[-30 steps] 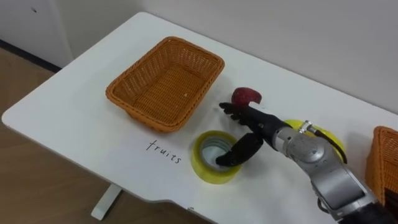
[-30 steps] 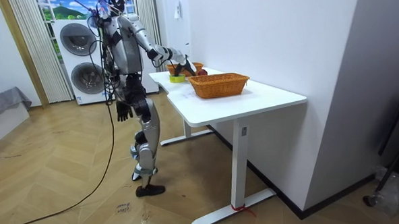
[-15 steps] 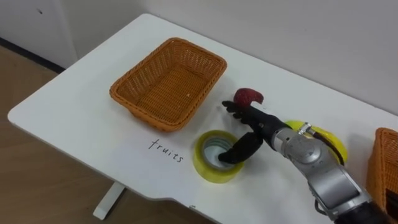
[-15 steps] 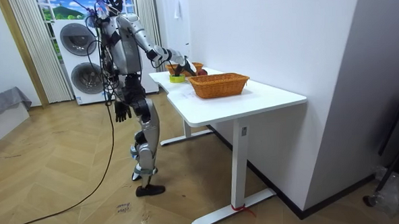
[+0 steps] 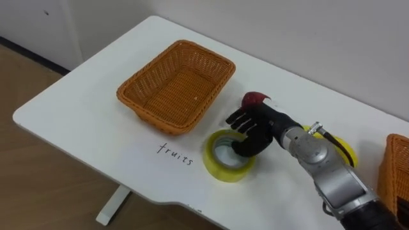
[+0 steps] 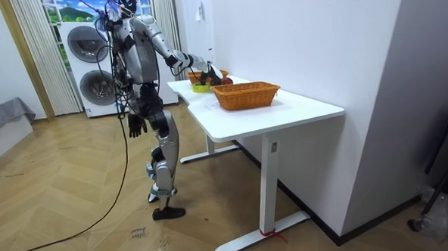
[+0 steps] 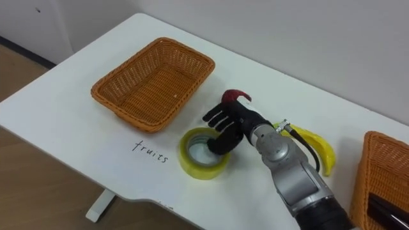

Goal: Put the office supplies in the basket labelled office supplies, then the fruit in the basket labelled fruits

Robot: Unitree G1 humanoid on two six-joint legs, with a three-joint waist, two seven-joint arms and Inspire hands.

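Note:
A red apple (image 5: pixel 254 99) lies on the white table (image 5: pixel 83 121), just right of the empty wicker basket (image 5: pixel 176 86) with the word "fruits" written in front of it. My right hand (image 5: pixel 254 125) is open, its back towards me, its fingers spread right in front of the apple and hiding its lower part. The thumb reaches down over the far rim of a yellow tape roll (image 5: pixel 228 156). A banana (image 5: pixel 335 144) lies behind my right forearm. In the room view my left hand (image 6: pixel 137 128) hangs at my side.
A second wicker basket (image 5: pixel 395 167) stands at the right edge of the table. The table's front edge runs close below the tape roll. I stand at the table's long front side, with two stacked washing machines (image 6: pixel 88 59) behind me.
My right hand has turned, and its fingers now cover part of the apple. The whole picture has shifted slightly.

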